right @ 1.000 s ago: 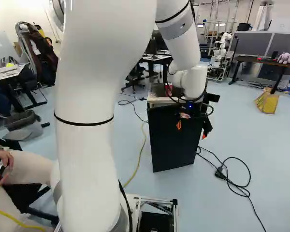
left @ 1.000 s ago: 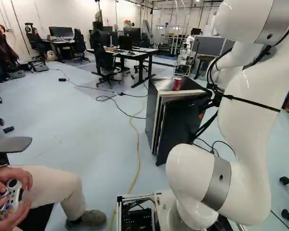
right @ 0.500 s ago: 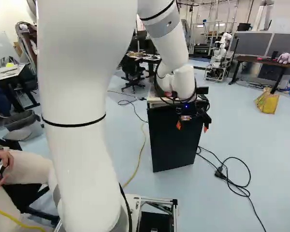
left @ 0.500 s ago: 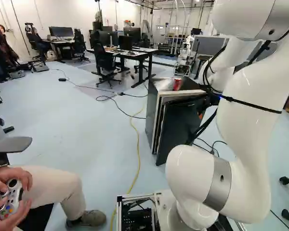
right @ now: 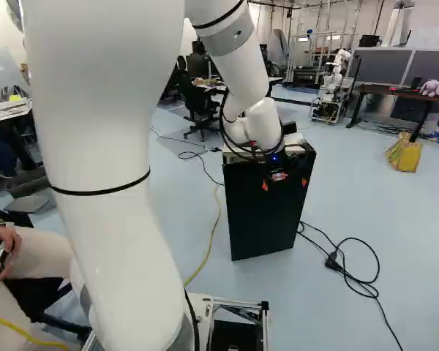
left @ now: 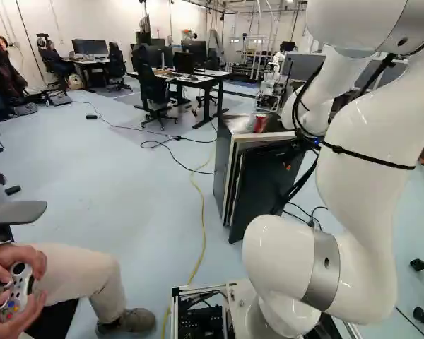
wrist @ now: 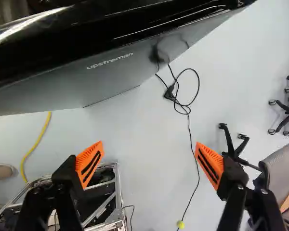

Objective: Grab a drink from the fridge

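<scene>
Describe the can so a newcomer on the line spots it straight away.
In the left base view, find the black fridge just right of the middle. On its top, near the edge facing the camera, stands a small can. Its red body sets it apart from the pale, shiny patch beside it, which I can't identify.

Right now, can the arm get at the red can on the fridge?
Likely yes, with a lift first: the open tool hangs in front of the door; the red can stands uncovered on top.
</scene>
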You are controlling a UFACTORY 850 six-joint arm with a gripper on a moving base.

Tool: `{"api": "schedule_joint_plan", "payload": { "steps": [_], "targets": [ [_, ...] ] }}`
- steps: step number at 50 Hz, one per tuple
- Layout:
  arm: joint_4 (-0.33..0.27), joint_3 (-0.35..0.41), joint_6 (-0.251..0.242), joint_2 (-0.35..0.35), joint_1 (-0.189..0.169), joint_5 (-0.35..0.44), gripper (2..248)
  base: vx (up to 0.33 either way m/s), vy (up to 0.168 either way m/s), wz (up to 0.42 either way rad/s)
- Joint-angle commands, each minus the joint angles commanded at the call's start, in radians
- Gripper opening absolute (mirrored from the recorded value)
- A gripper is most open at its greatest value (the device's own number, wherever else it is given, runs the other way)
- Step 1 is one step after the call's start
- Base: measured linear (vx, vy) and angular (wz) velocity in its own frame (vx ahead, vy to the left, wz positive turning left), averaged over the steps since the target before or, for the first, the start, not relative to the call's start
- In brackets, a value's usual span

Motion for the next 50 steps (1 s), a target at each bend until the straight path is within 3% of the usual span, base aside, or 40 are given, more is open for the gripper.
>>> {"api": "schedule_joint_plan", "payload": {
  "steps": [50],
  "targets": [
    [-0.005, -0.063, 0.0, -0.178, 0.005, 0.085, 247, 0.0, 0.0, 0.0]
  ]
}}
